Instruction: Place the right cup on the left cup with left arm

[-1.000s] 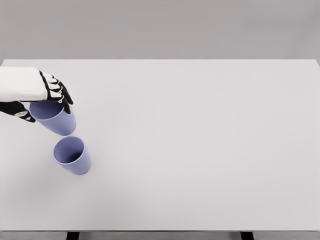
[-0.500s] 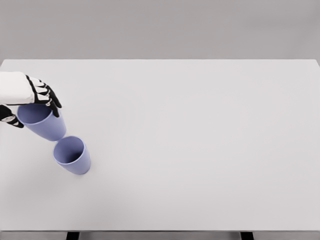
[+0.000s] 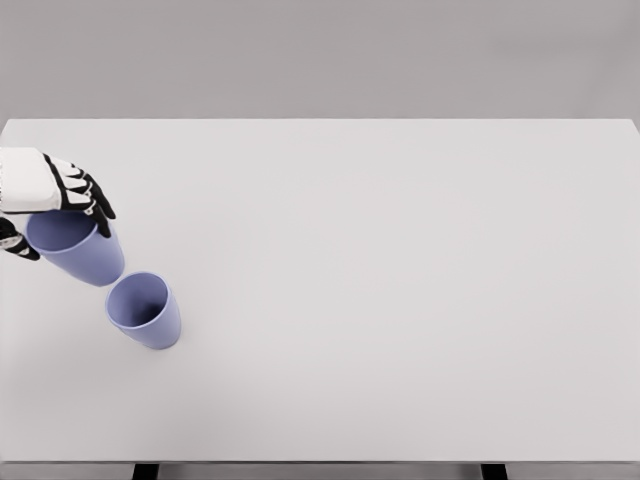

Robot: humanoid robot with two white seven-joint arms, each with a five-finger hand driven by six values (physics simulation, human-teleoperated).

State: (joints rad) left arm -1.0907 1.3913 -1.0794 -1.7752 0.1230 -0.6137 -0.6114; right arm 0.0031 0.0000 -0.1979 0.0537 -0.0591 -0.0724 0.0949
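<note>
A purple cup point(image 3: 78, 250) is gripped at its rim by the left hand point(image 3: 45, 190), tilted just beside a second purple cup point(image 3: 146, 311) standing on the table point(image 3: 400, 280).

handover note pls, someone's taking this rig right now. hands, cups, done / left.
Left robot hand: at the table's far left edge, fingers curled around the rim of the held cup, which is tilted, opening toward the camera.
Right robot hand: not in view.
Other cup: standing free on the white table, just right of and nearer the camera than the held one, open end up. Whether the two cups touch is unclear.
Done: one cup grasped by the left arm.
Left: bring the held cup over the free one, set it on it, release. Not stacked yet.
</note>
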